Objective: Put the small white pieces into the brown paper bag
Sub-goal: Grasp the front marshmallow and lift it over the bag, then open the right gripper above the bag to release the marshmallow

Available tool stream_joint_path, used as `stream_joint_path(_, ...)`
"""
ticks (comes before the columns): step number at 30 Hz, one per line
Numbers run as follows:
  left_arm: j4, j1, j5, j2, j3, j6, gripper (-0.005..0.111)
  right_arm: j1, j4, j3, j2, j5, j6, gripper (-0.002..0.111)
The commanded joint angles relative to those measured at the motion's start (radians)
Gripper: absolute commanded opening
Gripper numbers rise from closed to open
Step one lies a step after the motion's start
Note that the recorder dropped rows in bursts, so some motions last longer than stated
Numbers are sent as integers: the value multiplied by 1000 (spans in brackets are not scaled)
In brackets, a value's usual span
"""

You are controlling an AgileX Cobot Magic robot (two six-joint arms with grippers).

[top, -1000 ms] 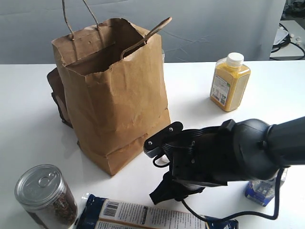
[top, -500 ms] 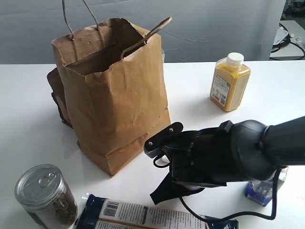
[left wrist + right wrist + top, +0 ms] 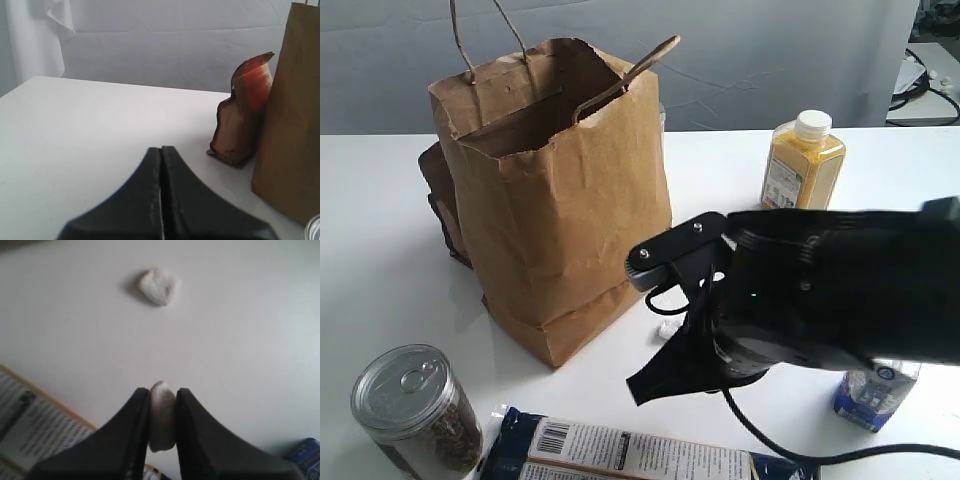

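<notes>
Angling down beside the brown paper bag (image 3: 560,200), the right tool (image 3: 162,395) pinches a small white piece (image 3: 161,420).

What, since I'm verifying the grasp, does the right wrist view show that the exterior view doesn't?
Only the right wrist view: a small white piece pinched in the right end effector; in the exterior view the arm hides this grasp. Only the exterior view: the brown paper bag, the yellow bottle and the can. Both: the white table, the printed packet and the blue-and-white carton.
</notes>
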Motion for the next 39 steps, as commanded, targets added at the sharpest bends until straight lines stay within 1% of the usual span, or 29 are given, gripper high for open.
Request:
stream_joint_path(1,-8,-7,-6,-3,4,-4,0,71,47,1,-133,-10,-23,18)
stream_joint_path(5,-8,-7,-6,-3,4,-4,0,143,82,1,-242,-68,-23,18)
stream_joint_path(9,-8,-7,-6,-3,4,-4,0,189,106,0,-343,-220,-23,18)
stream_joint_path(12,-8,-7,-6,-3,4,-4,0,189,112,-9,-392,-377,-23,18)
stream_joint_path(15,-8,-7,-6,-3,4,-4,0,187,87,-69,-402,-451,-23,18)
stream_joint_path(19,-8,-7,-6,-3,4,-4,0,185,12,-211,-354,-443,-23,18)
stream_joint_path(21,-8,-7,-6,-3,4,-4,0,168,-26,-291,-315,-439,-23,18)
stream_joint_path(25,-8,-7,-6,-3,4,-4,0,95,-33,-438,-215,-405,-23,18)
stream_joint_path(30,-8,-7,-6,-3,4,-4,0,-11,-31,-607,-78,-320,-23,18)
stream_joint_path(34,-8,-7,-6,-3,4,-4,0,-63,4,-687,16,-289,-23,18)
stream_joint_path(39,-8,-7,-6,-3,4,-4,0,-74,-6,-734,93,-260,-23,19)
